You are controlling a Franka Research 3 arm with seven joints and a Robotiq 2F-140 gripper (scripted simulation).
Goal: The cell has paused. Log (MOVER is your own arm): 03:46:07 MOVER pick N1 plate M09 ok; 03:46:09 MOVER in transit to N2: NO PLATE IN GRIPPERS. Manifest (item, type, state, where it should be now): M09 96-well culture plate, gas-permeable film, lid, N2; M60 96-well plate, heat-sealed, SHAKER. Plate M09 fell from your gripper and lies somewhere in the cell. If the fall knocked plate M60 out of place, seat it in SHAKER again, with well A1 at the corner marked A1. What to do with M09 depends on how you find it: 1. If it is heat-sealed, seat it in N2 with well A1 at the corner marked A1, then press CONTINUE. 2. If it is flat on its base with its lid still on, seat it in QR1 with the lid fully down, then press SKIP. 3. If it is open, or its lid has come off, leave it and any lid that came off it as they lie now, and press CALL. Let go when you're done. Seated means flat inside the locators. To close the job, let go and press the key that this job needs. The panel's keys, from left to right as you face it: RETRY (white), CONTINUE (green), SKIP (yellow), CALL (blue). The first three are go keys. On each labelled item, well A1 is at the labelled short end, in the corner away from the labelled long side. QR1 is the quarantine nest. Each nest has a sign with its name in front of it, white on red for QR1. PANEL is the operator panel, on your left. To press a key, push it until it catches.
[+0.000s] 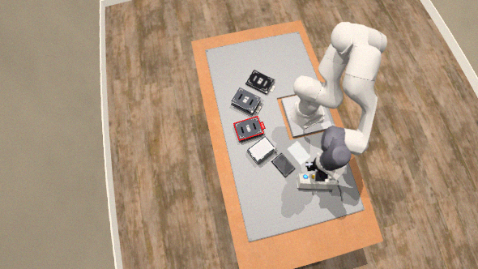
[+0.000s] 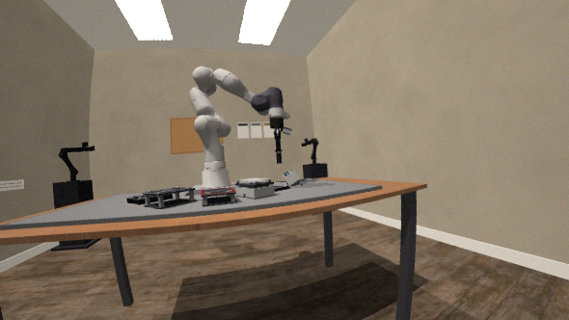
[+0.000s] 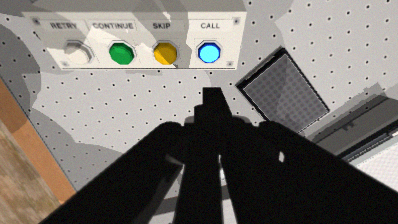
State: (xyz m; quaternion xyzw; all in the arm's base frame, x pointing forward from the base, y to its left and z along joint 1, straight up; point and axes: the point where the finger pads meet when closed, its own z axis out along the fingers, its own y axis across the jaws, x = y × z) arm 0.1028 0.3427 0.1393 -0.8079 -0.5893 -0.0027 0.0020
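Hanging above the panel (image 3: 135, 40) on the table (image 1: 259, 211), the jaws are shut tight with nothing in them. Their tip is near the blue CALL key (image 3: 209, 52). The open dark plate (image 1: 283, 164) lies flat beside the panel, its clear lid (image 1: 299, 152) lying apart.

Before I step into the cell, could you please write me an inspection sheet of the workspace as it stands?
Surface: grey perforated mat on an orange-edged table.
Job's things: dark open plate lies flat on the mat beside the panel; a pale lid-like sheet lies apart from it. White-topped plate sits on the shaker block. Red-framed QR1 nest and two dark nests hold no plate.
Panel keys: white, green, yellow, blue CALL; whether any is pressed cannot be told.
Clutter: nothing seen.
Gripper: gripper shut, holding nothing, above the mat short of CALL.
Cables: nothing seen.
Surroundings: two small dark robot arms on pedestals, corkboard, wall papers.
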